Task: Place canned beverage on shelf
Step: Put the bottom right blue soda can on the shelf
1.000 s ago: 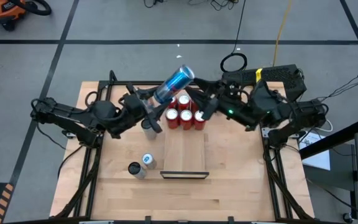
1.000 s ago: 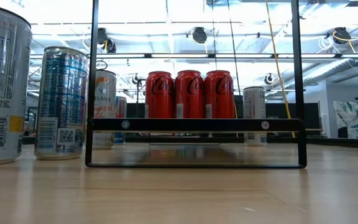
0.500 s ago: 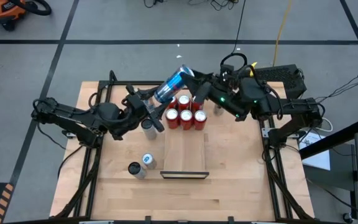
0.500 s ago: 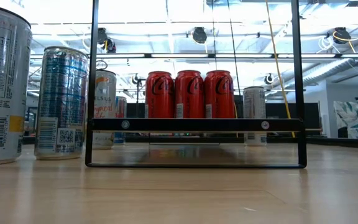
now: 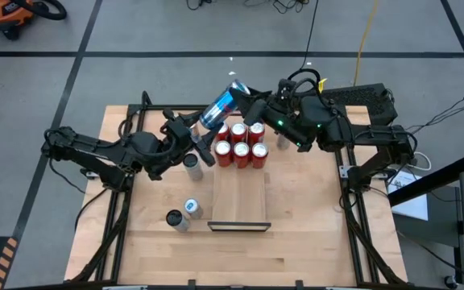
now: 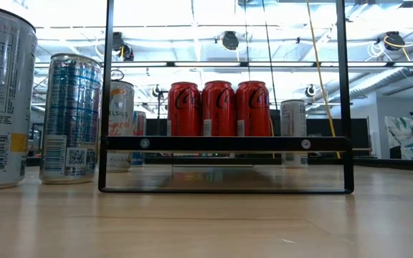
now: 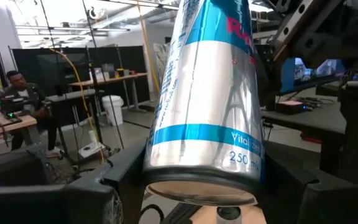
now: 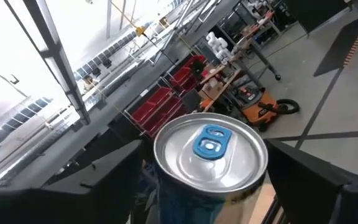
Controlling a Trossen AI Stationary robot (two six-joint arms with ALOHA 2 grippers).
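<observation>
Blue-silver can [image 5: 220, 105]: tilted, held up in the air just behind the red cans [image 5: 241, 143] — not on the shelf [image 5: 239, 200] yet.
Left claw [image 5: 199, 138]: I'm pinching the can's lower end, fingers either side of the base in the left wrist view, can leaning away from me.
Right claw [image 5: 250, 103]: I'm coming at the can's top end w/ fingers spread either side of the lid [image 8: 210, 151]; looks like a hand-over, not yet pinching.
Doing it well: I'm judging the right claw should centre on the body below the rim before closing — left lets go only once right is firm.
Watch: red cans are standing close under the can; a slip could knock them over.
Shelf: front part is bare wood, room for the can there.
</observation>
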